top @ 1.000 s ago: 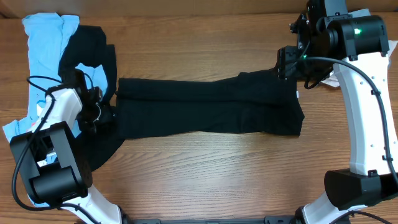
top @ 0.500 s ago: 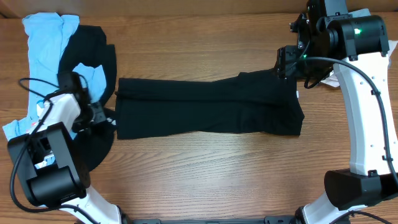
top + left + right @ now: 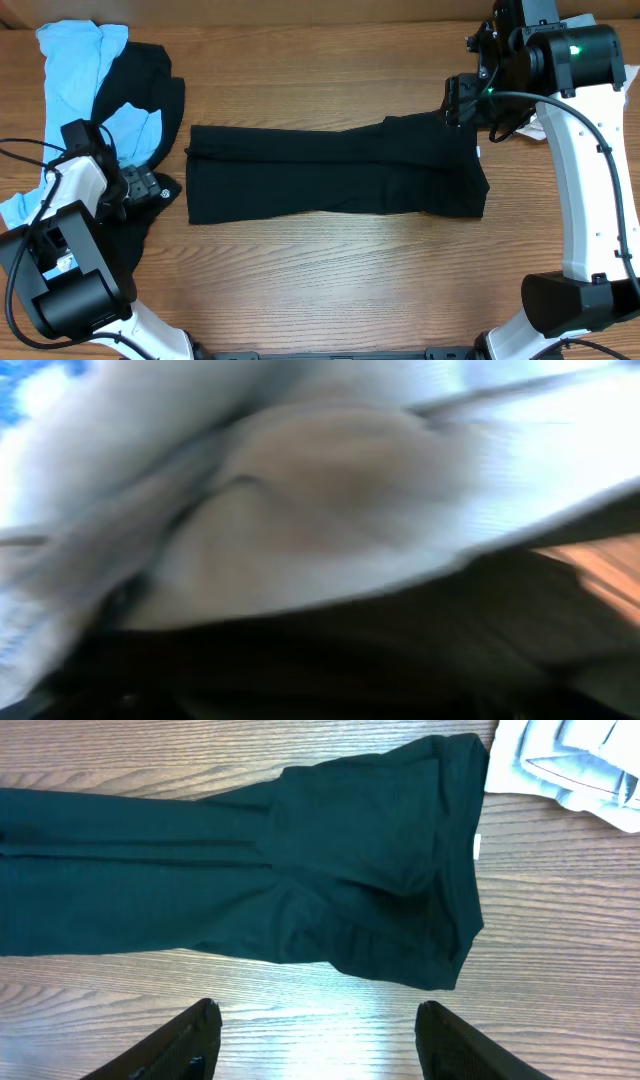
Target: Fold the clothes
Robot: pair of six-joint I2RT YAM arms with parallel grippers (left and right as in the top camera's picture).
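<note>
The black tee [image 3: 335,182] lies in a long folded strip across the worktop [image 3: 330,280], right fingers [image 3: 190,1040] spread empty near its right end, left fingers [image 3: 135,185] unreadable, blurred, over the side pile [image 3: 75,60], where they might snag another garment

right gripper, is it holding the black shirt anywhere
Nothing is held: the right gripper is open, jaws apart and empty, clear of the black T-shirt.

Bright, even light over the desk [image 3: 330,270], soft shadows; left wrist view blurs the clothes [image 3: 300,510] badly; right wrist view sharp
</note>
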